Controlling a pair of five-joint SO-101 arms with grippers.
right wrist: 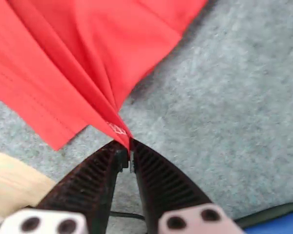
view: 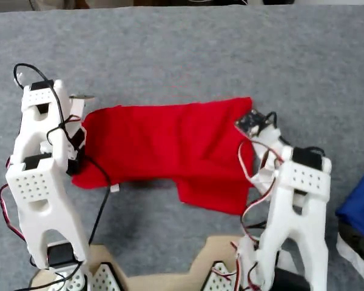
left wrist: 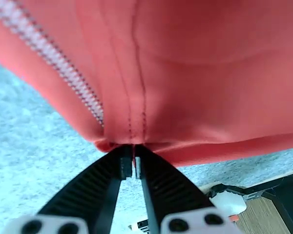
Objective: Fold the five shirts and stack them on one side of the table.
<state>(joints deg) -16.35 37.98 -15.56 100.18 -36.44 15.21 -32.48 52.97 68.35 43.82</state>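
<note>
**Step in hand: folding the red shirt**

1. At 6 o'clock in the high view, the wooden base board [view: 170, 274] carries both arms. The left arm stands at 8 o'clock and the right arm at 4 o'clock.
2. The left gripper [left wrist: 133, 163] is clamped on the red shirt [view: 170, 145] at a stitched seam on its hem, with the jaws closed and cloth between them. This hold is at the shirt's 9 o'clock end. A white-stitched seam [left wrist: 58, 63] runs beside the hold.
3. The right gripper [right wrist: 130, 155] is closed on a bunched corner of the shirt at its 3 o'clock end. The cloth fans away from the jaws.
4. The shirt lies across the middle of the grey felt table [view: 200, 54] as a wide band. A loose flap hangs toward 5 o'clock.
5. A pile of cloth [view: 359, 221], blue on top, sits at 4 o'clock against the frame edge, apart from the shirt.

**Assessment.** This fold appears to be under way, with one end held by each gripper.

**Next move.** Open both grippers and let the cloth go where it lies. Then square the flap. Once the cloth lies flat, transfer the shirt to the pile.
</note>
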